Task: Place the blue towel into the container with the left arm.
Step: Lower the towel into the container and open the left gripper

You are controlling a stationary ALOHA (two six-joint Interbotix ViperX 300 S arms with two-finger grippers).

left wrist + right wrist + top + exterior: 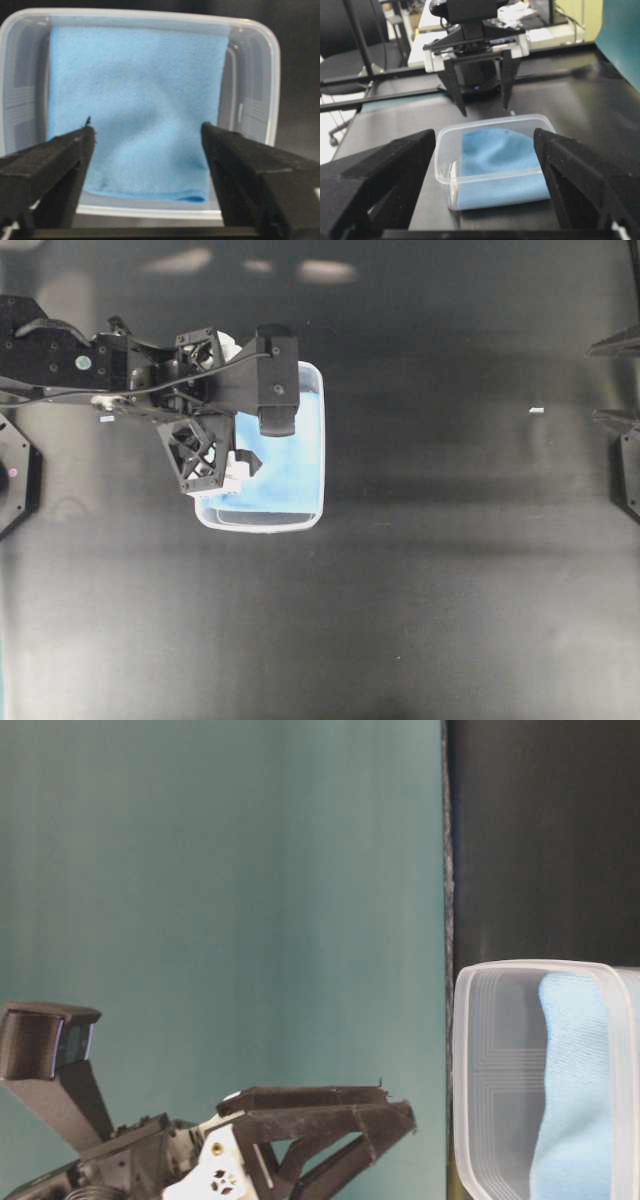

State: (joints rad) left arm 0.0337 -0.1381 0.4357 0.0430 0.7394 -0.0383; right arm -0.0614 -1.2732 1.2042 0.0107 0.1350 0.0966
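One light sky-blue microfibre towel [135,107], folded roughly square, lay inside the clear rectangular plastic container [252,107], filling most of its floor and riding up against one wall, as the table-level view showed through the translucent side [575,1090]. From overhead, the same towel [290,465] showed as a pale blue patch within the tub's thick rounded rim [260,525], partly covered by the arm above it. The black lattice-patterned left gripper [147,137] hung just above the container with its two dark fingers [55,160] spread wide, one toward each side of the cloth, gripping nothing. In the overhead view the left gripper [225,410] reached in from the left edge over the tub's left half. The right gripper [485,145], also spread wide and empty, faced the container [445,165] from across the black tabletop [450,570], well apart from it at the right edge of the overhead view. A small white scrap [536,410] lay on the table near that right side.
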